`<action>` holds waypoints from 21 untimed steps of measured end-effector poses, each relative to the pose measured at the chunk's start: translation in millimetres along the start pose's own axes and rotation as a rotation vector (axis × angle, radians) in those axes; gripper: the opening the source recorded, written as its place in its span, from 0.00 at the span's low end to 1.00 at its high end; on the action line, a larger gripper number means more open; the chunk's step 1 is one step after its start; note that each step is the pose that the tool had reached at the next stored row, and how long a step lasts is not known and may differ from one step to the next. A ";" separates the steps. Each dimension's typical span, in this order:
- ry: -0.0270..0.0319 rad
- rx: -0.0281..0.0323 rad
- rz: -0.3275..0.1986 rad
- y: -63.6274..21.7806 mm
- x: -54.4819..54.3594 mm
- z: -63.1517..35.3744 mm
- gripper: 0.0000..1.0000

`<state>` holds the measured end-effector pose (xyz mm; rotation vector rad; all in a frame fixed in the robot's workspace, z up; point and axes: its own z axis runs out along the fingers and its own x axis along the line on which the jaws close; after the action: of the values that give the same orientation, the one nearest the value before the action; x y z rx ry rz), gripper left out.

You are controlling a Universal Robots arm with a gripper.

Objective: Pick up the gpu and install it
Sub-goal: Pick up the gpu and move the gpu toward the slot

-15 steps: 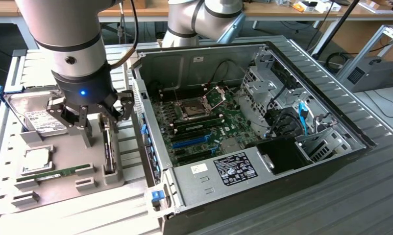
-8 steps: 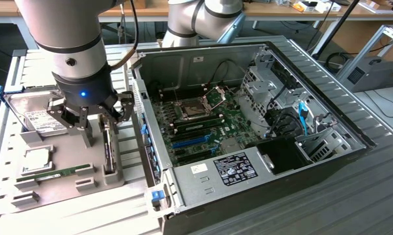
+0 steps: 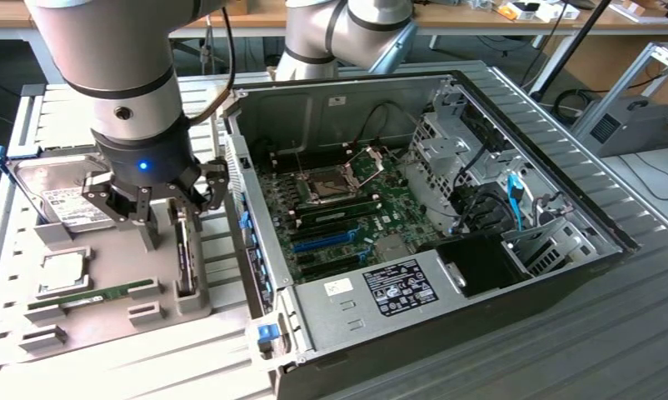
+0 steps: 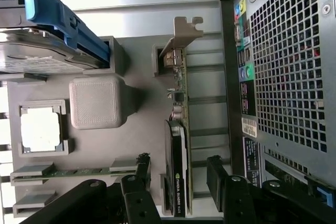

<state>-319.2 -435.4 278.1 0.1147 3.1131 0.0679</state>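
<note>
Wide-open gripper (image 4: 177, 167) straddles the gpu (image 4: 180, 124), upright in grey tray (image 4: 131, 145) on slatted table (image 4: 157, 19).

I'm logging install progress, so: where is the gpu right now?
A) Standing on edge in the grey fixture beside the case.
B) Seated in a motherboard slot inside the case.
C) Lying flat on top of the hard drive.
A: the gpu stands on edge in a slot of the grey fixture, outside the case, with the open tool poised over it.

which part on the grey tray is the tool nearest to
The gpu, standing on edge inside the open tool; the hard drive, CPU and RAM stick lie farther off.
</note>
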 end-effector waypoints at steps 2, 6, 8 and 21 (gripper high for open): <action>0.0001 0.0001 0.000 -0.1 0.0 0.9 0.56; 0.0000 0.0000 0.000 -0.2 0.1 5.2 0.56; 0.0001 0.0000 0.000 -0.3 0.2 7.3 0.56; 0.0000 0.0000 0.000 -1.1 0.6 25.5 0.56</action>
<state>-319.2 -435.4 252.6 0.1147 3.1130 0.0679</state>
